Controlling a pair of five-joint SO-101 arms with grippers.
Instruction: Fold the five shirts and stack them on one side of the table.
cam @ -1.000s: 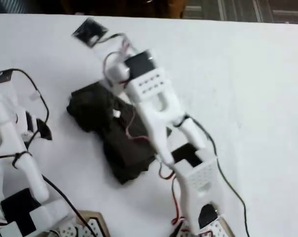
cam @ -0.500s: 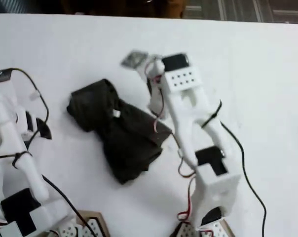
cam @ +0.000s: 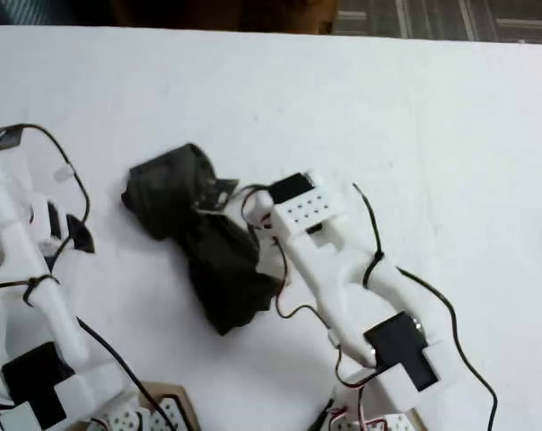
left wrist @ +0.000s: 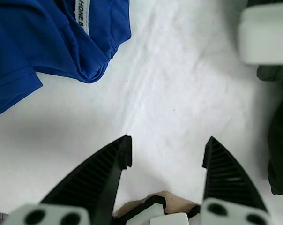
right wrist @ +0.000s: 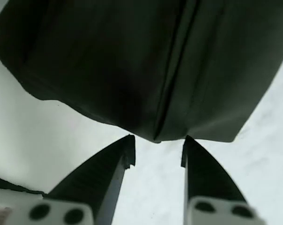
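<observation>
Pointing at the edge of the black shirt (right wrist: 132, 61), the right claw (right wrist: 158, 143) holds nothing, its jaws partly spread and its tips just short of the cloth. The shirt lies crumpled near the middle of the white table (cam: 432, 135). The left claw (left wrist: 167, 147) gapes wide above the tabletop, a blue shirt (left wrist: 38, 42) lying beyond its tips.
</observation>
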